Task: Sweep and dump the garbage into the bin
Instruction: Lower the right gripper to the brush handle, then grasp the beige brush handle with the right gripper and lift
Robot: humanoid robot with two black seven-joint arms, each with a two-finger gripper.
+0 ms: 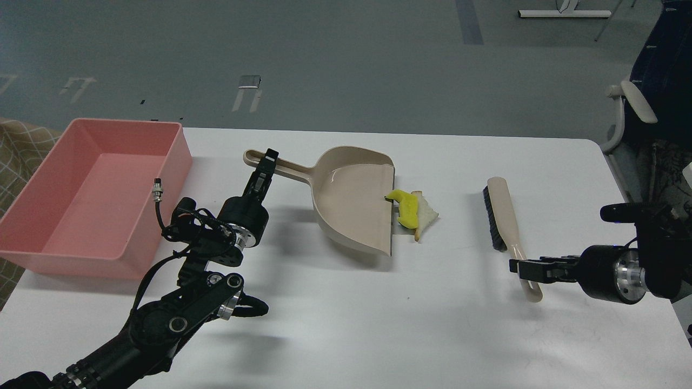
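Observation:
The garbage lies on the white table at the open lip of the beige dustpan point(351, 202): a bent yellow piece point(406, 209) rests partly on a pale bread-like slice point(427, 214). My left gripper point(266, 166) is shut on the dustpan's long handle. The pink bin point(181, 156) stands at the table's left end and holds nothing. My right gripper point(523, 268) is closed around the handle of the beige brush point(503, 210), whose black bristles face left towards the garbage.
The table's point(378, 324) right edge is just beyond my right arm, with a chair point(630, 108) past it. A loose cable with a plug point(158, 190) hangs from my left wrist near the bin's wall.

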